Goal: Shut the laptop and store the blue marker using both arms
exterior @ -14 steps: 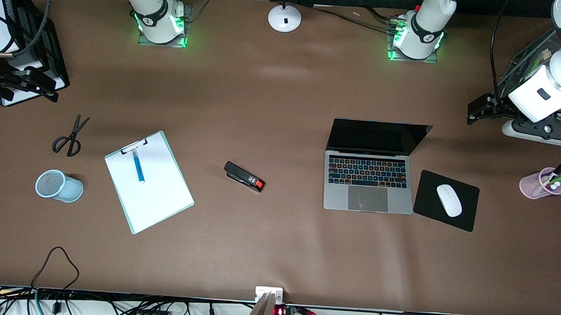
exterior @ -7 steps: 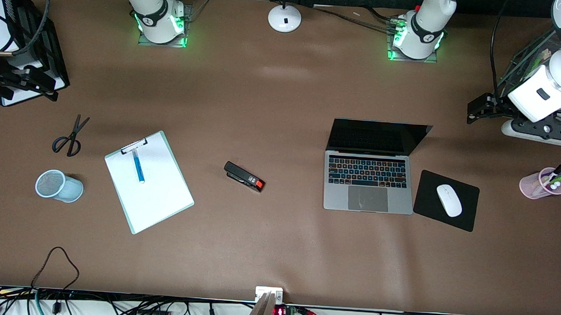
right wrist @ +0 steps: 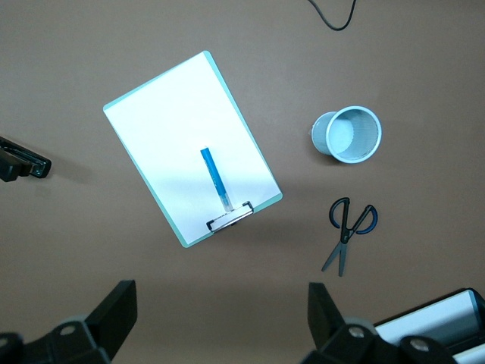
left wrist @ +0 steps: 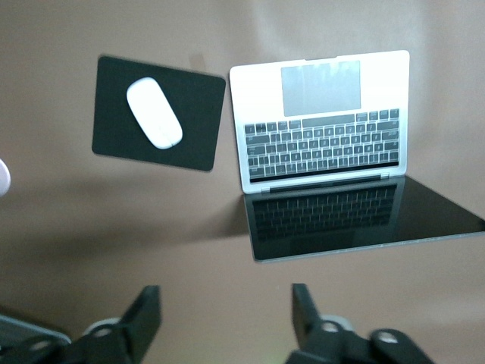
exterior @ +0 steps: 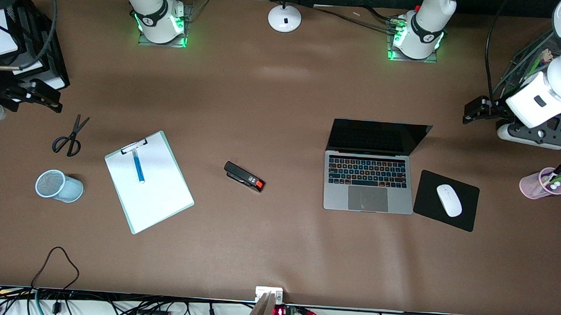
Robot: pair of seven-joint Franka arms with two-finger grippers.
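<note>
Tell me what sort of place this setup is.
Most likely a robotics lab staged as an office desk: an open laptop beside a mouse, a blue marker on a clipboard, and cables along the table's edge. Both grippers, left and right, hang open.
</note>
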